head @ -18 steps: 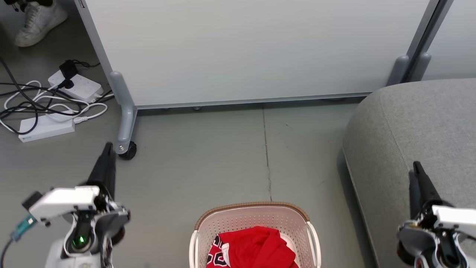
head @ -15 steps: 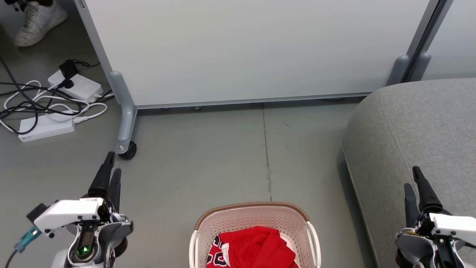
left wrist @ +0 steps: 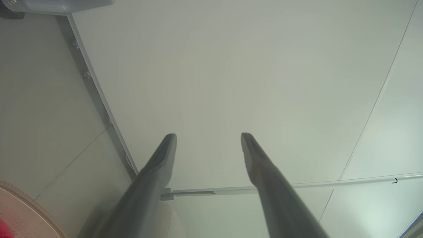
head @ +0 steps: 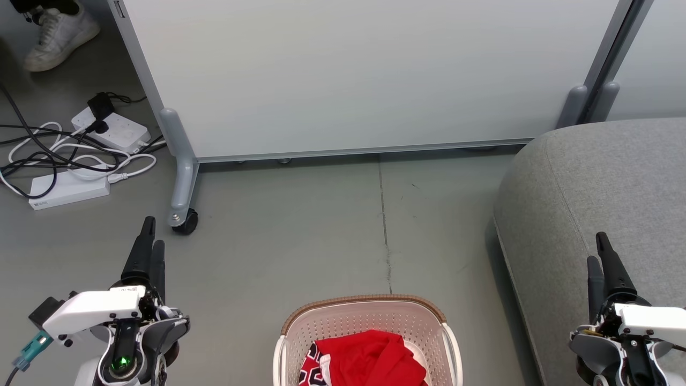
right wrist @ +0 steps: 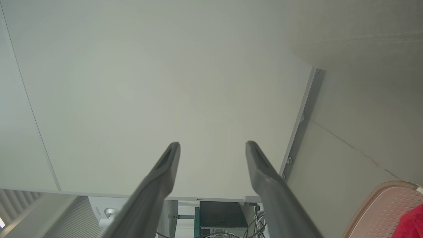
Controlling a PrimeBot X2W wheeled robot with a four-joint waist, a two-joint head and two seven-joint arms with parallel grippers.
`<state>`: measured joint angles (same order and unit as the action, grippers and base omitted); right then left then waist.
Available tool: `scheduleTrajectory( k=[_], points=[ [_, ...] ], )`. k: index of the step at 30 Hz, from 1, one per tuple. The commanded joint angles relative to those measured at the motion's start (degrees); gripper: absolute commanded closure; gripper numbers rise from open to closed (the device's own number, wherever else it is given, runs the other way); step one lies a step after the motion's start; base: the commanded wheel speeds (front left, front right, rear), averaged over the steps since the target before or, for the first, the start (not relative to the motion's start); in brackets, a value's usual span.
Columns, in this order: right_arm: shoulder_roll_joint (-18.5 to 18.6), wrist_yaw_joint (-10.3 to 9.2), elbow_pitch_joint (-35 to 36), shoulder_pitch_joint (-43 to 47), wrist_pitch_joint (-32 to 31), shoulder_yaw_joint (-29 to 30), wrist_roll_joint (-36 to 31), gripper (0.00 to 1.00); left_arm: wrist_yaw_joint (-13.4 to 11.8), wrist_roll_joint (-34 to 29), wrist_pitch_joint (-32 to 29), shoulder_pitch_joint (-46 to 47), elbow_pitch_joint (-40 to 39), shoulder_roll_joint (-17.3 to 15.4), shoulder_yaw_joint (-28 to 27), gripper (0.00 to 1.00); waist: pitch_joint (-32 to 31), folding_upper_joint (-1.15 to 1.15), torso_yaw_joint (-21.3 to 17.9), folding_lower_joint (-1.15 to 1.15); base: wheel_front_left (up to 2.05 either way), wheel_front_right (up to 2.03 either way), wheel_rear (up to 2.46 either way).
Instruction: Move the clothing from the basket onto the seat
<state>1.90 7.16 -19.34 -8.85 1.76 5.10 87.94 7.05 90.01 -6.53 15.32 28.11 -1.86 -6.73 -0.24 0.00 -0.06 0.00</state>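
Note:
The cream basket (head: 364,301) stands on the floor at the bottom centre of the head view. Red clothing (head: 375,354) lies bunched inside it, with a jersey's black-and-white lettering (head: 307,370) at its left edge. The grey seat (head: 611,177) fills the right side, beside the basket. My left gripper (head: 153,233) hovers over the floor left of the basket, open and holding nothing (left wrist: 208,136). My right gripper (head: 596,247) hangs over the seat's near part, open and holding nothing too (right wrist: 213,144). A basket corner (right wrist: 390,198) with red cloth (right wrist: 413,221) shows in the right wrist view.
A pale flat panel (head: 348,75) on a grey leg with a caster (head: 185,221) stands behind the bare floor strip. Power strips and tangled cables (head: 80,145) lie at the far left. A person's white shoe (head: 59,35) is at the top left corner.
The head view has tilted slightly, so everything sits a little lower. My left gripper has barely moved. The person's shoe has shifted slightly.

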Motion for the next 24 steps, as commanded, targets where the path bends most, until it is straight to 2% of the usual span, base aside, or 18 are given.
scheduleTrajectory(
  k=[1,12,24],
  points=[
    [0.6,0.13,1.4,-0.9,0.8,0.0,-1.8,0.0,0.2,-1.1,1.0,0.5,-1.6,-0.7,-0.3,0.0,-0.1,0.0,0.0,0.0,0.0,0.0,0.0],
    [0.6,0.18,3.4,-1.4,2.7,-0.1,-12.2,0.0,0.3,-8.1,3.9,-1.2,-4.6,-0.7,-1.6,0.0,-0.7,0.0,0.0,0.0,0.0,0.0,0.0],
    [0.6,0.23,8.2,-1.1,4.6,-1.3,-32.5,0.0,0.0,-22.8,7.1,-3.2,-11.2,-0.8,-4.2,0.0,-1.1,0.0,0.4,0.0,0.0,0.0,0.0]
  ],
)
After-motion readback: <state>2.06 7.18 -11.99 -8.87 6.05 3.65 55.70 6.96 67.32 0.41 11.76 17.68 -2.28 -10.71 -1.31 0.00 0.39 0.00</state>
